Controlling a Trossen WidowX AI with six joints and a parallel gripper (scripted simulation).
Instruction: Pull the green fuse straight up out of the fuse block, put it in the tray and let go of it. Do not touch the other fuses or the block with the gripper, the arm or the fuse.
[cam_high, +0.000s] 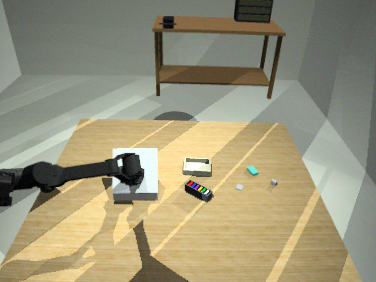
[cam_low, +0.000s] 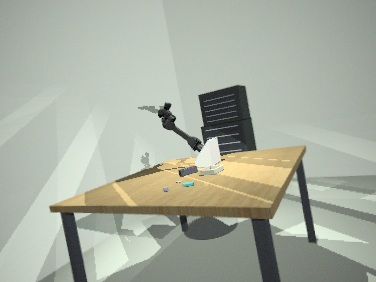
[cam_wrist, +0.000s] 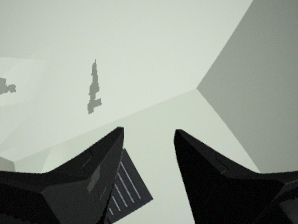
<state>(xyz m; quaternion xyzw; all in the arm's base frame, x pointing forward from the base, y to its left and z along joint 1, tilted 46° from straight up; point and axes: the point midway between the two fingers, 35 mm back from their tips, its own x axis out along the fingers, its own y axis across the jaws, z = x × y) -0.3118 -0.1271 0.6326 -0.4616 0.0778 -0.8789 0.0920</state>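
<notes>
- One arm (cam_high: 75, 172) reaches out to your left past the table's edge, starting from a white box (cam_high: 147, 165) near the table's middle.
- Your gripper (cam_wrist: 149, 137) points up and away from the table; the wrist view shows only pale walls and a dark slatted cabinet (cam_wrist: 129, 189) between the fingers.
- You can see the fingers partly apart with nothing held in the gap.
- You will find the fuse block (cam_high: 198, 190) on the table, right of the white box and well apart from the gripper.
- Several coloured fuses sit in a row in the block; the green fuse (cam_high: 199, 189) is among them, seated in its slot.
- Your tray (cam_high: 197, 166) lies just behind the block, near it but apart, pale with a shallow rim.
- Three small loose pieces lie further right: a teal block (cam_high: 253, 171) and two grey bits (cam_high: 239, 187).
- Behind the table stands a wooden bench (cam_high: 220, 26) by the wall.
</notes>
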